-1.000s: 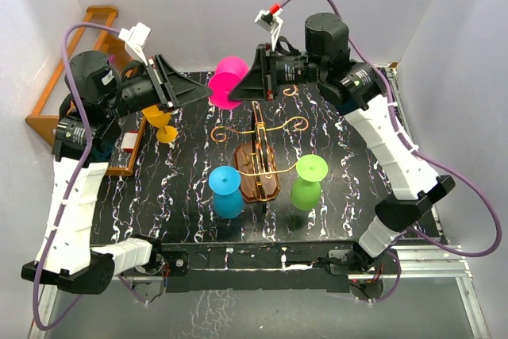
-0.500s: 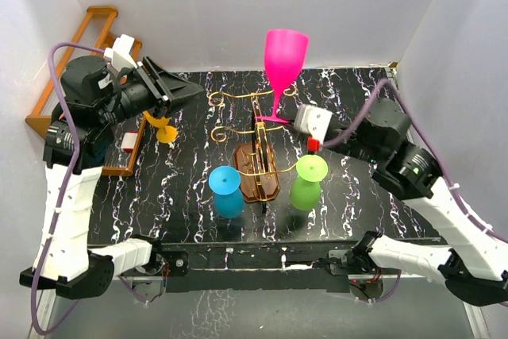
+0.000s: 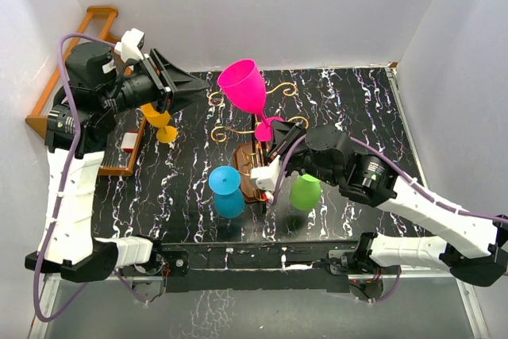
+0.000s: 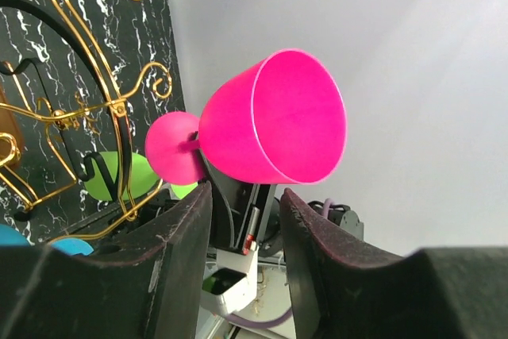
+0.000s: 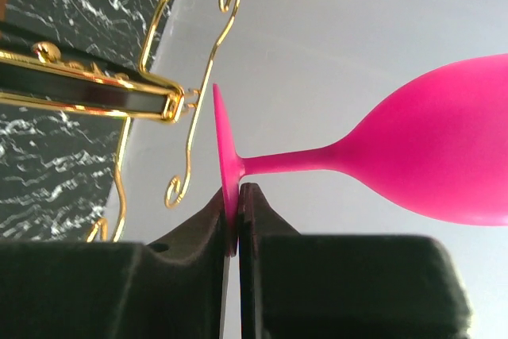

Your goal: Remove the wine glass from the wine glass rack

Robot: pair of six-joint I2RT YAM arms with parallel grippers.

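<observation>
My right pincer (image 5: 236, 196) is clenched on the foot of the pink wine glass (image 3: 242, 85). The glass now leans left, bowl up, above the wine glass rack (image 3: 259, 180); half a second ago it stood upright. Its foot sits just beside one of the rack's curled ends. My left pincer (image 4: 242, 212) hangs released, facing the bowl.

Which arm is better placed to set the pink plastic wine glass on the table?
Right. The right jaws are shut on the foot of the pink plastic wine glass; the left jaws are open and empty.
</observation>
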